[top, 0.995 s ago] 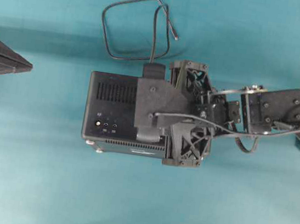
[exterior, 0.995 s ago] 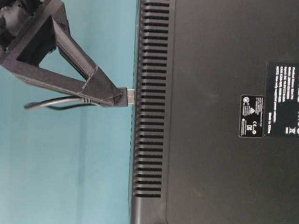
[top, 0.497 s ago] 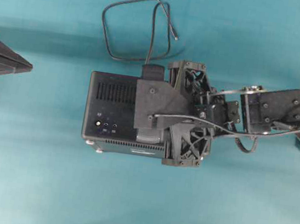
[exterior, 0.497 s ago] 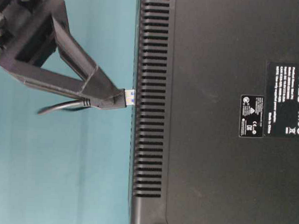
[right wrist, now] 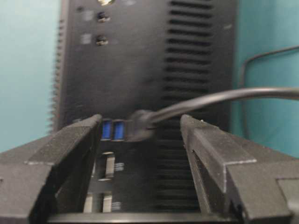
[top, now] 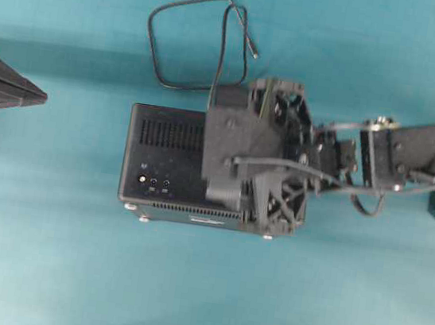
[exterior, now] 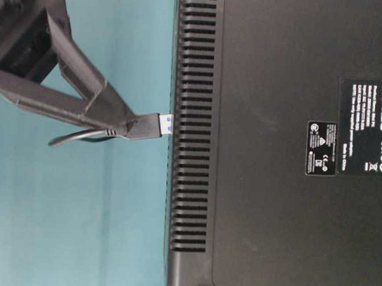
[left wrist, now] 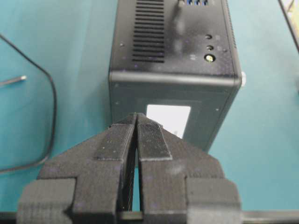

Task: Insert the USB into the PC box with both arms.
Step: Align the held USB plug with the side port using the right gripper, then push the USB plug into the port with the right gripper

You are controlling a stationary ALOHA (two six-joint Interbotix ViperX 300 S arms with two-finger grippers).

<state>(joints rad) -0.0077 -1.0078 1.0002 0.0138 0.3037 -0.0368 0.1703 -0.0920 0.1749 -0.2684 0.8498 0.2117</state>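
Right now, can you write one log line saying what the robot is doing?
right gripper: open, plug released | USB: plugged in PC box beside blue ports | left gripper: shut, empty, off to the side

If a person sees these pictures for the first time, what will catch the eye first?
First, the black PC box in the middle of the teal table, half covered from above by the right gripper. Its jaws stand open on either side of the USB plug, seated among the blue ports. The left gripper waits shut, short of the box's end.

Overhead view straight down, table-level close side-on, wrist views near, all sharing the PC box [top: 161, 163]
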